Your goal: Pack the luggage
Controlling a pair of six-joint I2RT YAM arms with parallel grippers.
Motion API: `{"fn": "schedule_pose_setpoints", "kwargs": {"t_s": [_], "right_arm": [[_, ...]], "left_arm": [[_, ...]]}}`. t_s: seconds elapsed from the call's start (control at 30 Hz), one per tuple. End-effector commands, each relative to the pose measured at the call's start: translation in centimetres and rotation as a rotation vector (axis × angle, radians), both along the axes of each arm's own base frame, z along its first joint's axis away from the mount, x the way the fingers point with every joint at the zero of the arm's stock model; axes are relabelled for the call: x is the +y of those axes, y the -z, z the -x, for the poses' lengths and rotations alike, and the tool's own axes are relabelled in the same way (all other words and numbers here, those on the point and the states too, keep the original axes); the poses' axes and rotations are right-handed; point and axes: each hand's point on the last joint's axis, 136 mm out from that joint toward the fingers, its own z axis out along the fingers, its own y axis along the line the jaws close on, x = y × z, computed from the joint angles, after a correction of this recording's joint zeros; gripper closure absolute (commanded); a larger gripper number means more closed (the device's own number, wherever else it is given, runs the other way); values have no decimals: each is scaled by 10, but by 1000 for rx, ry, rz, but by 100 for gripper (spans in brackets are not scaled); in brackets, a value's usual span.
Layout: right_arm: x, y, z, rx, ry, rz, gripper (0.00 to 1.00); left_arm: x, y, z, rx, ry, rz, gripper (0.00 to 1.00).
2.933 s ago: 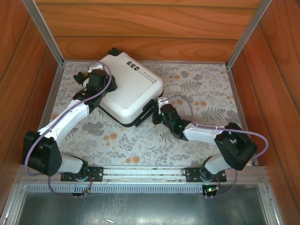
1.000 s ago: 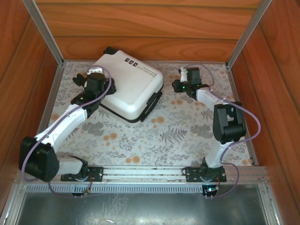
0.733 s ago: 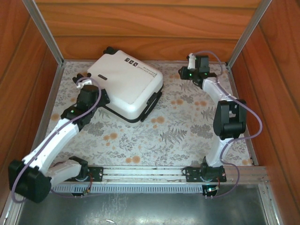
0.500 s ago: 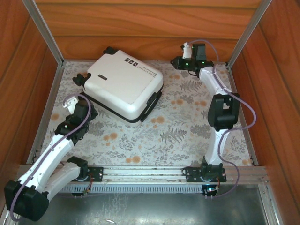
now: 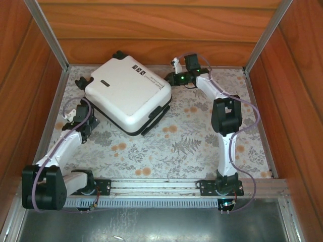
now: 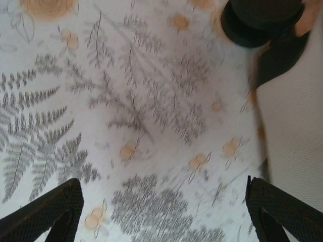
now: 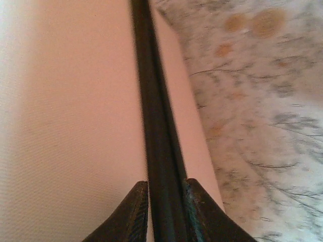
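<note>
Reading this as the closing stage: the luggage lies flat with its lid down at the far left of the table, turned at an angle, and nothing loose is waiting to go in. Left gripper is wide open and holding nothing. It hangs over bare floral cover just beside the case's near-left side, with a black wheel and the white shell edge at the right of its wrist view. Right gripper is at the far-right corner of the case, closed to a narrow gap on the black seam band that runs between the two shell halves. Both fingers look to be in contact, so I call it a pinch. Can't make out a zip puller. My guess at the next move: the right one follows that band round the corner while holding its line, and the left one comes in against the shell to stop the case swivelling. Poses: the left arm is folded low, elbow down by its base, forearm running up the left edge, wrist pointing down. The right arm stands tall from its base to a high elbow, forearm reaching far and left, wrist angled down along the seam.
</note>
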Motion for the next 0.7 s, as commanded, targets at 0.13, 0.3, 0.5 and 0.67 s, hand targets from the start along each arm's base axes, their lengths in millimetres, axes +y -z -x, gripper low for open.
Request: {"fn": "schedule_pose_setpoints", "kwargs": {"t_s": [0.13,0.3,0.5,0.67], "right_arm": [[72,-33,124,-185,-391,-160,76],[96,-24,162,-197,-446,-139,76],[116,-17,195,-248,-455,-87,76],[98,-15,179,-318,-262,30,75]], "left_arm": [[18,-22,-57,-68,77,47,11],[-27,1,-100,18,307,246,15],[-84,14,-110,76,509,175,16],[-111,21,-104,96,547,183,16]]}}
